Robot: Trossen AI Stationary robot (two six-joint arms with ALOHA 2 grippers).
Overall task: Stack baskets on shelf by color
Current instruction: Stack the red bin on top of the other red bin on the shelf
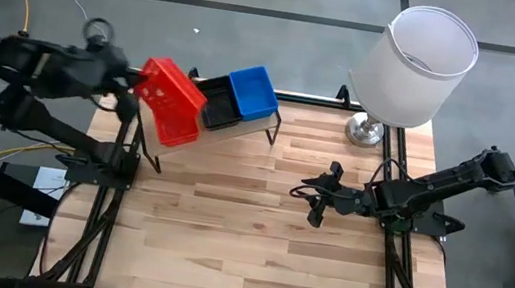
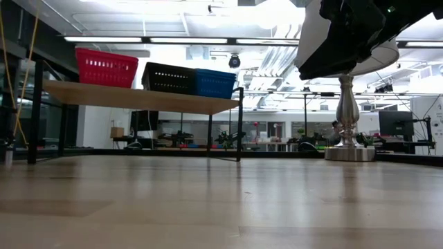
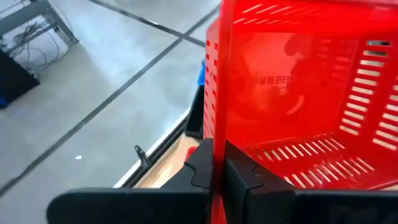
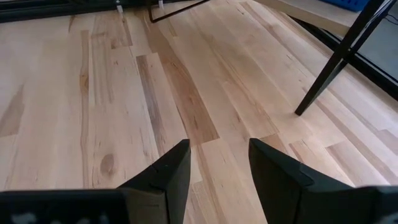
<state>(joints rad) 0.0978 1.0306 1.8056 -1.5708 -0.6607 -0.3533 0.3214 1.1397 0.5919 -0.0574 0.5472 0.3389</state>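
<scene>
A red basket [image 1: 169, 101] [image 2: 106, 67] is over the left end of the shelf [image 1: 245, 128] [image 2: 138, 97], with my left gripper [image 1: 129, 96] [image 3: 219, 174] shut on it. A black basket [image 1: 217, 106] [image 2: 169, 78] and a blue basket [image 1: 253, 93] [image 2: 214, 83] sit side by side on the shelf's right part. My right gripper [image 1: 323, 196] [image 4: 217, 163] hangs open over the bare tabletop, right of the middle, with nothing between its fingers. My left gripper pinches one upright wall of the red basket [image 3: 217, 146], one finger [image 3: 242, 177] inside and the other [image 3: 200, 169] outside. It comes from the table's left side, slanting down. Whether the basket's bottom rests on the shelf, I cannot tell.
A lamp with a white shade [image 1: 418, 66] and a metal foot [image 1: 365, 131] [image 2: 349, 151] stands at the table's far right corner, well to the right of the shelf's right legs [image 4: 329, 68]. Bare wooden tabletop [image 1: 253, 244] lies in front of the shelf.
</scene>
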